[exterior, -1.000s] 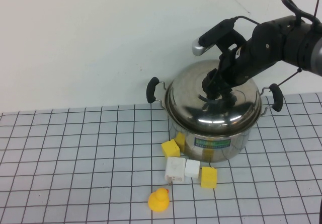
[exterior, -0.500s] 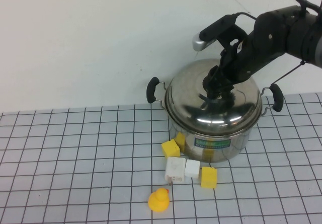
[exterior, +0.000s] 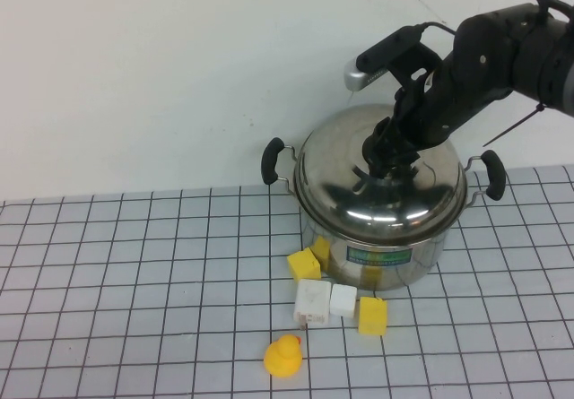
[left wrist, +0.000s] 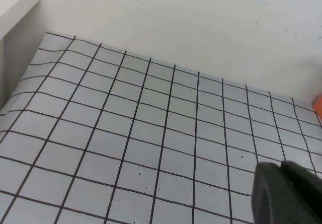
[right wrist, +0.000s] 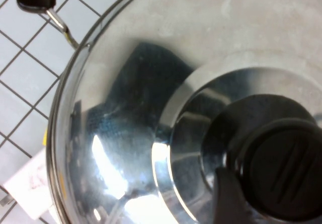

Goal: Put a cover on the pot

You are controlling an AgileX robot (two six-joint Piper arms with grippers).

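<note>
- Yellow duck sits nearest, with yellow and white blocks just behind it.
- Behind the blocks, the pot wears its lid.
- The right gripper is at the knob; I cannot tell its grip.
- Left gripper: over bare grid, state unclear.

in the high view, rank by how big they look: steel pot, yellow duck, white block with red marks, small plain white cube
1. Shiny stainless-steel pot, lidded, right gripper at its knob.
2. Yellow rubber duck and white block with red marks: alike.
3. Small plain white cube.

Left gripper: parked elsewhere.
</note>
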